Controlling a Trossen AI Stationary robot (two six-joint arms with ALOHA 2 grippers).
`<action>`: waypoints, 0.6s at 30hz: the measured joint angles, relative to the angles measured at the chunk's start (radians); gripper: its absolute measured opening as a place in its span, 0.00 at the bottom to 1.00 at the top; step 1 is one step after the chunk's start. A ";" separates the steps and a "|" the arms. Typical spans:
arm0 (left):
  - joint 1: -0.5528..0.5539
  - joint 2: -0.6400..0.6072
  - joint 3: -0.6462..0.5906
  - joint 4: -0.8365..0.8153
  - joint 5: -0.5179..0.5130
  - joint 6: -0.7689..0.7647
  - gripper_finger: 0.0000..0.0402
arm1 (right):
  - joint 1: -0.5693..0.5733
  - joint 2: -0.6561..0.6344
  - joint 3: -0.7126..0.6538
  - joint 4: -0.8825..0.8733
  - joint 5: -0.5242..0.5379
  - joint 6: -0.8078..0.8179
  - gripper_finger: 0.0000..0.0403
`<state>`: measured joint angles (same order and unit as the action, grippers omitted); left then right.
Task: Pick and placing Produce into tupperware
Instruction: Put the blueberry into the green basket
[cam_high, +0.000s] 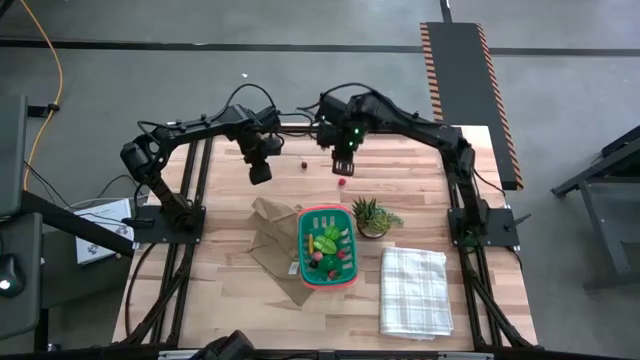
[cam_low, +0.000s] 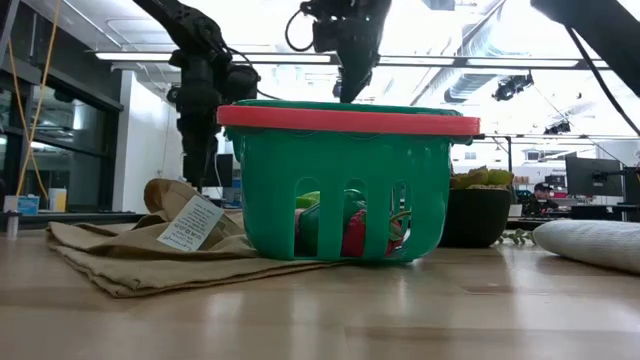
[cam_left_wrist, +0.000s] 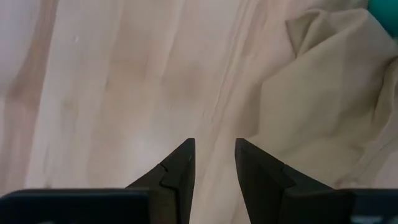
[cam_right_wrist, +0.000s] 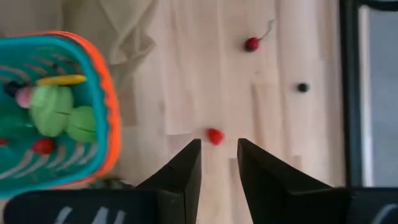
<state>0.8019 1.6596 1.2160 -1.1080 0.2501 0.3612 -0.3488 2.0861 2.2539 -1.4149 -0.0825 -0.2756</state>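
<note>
The right tool (cam_high: 343, 166) hangs above the far side of the table (cam_high: 470, 330), fingers parted by a narrow gap and holding nothing, pointed down at a small red piece (cam_right_wrist: 215, 135) lying just beyond its tips; it looks lined up to come down on that one. A stemmed cherry (cam_right_wrist: 252, 43) and a dark berry (cam_right_wrist: 303, 87) lie farther out, apart from each other. The teal tupperware (cam_high: 301, 232) sits mid-table with green, yellow and red produce (cam_right_wrist: 55, 109) already in it, partly on the brown paper bag (cam_high: 271, 240). The left tool (cam_high: 260, 172), slightly parted and empty, waits over bare wood near the bag.
</note>
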 joint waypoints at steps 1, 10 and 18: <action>-0.003 0.000 0.000 0.004 0.000 0.022 0.25 | -0.010 0.000 0.000 0.003 0.000 -0.027 0.24; -0.065 0.000 0.000 0.091 0.003 0.048 0.25 | -0.092 0.000 -0.006 0.023 -0.001 -0.006 0.24; -0.121 0.000 0.000 0.188 0.004 -0.155 0.25 | -0.132 0.011 -0.012 -0.027 -0.144 -0.026 0.24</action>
<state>0.6807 1.6596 1.2160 -0.9199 0.2543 0.2066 -0.4811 2.0972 2.2417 -1.4422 -0.2261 -0.3015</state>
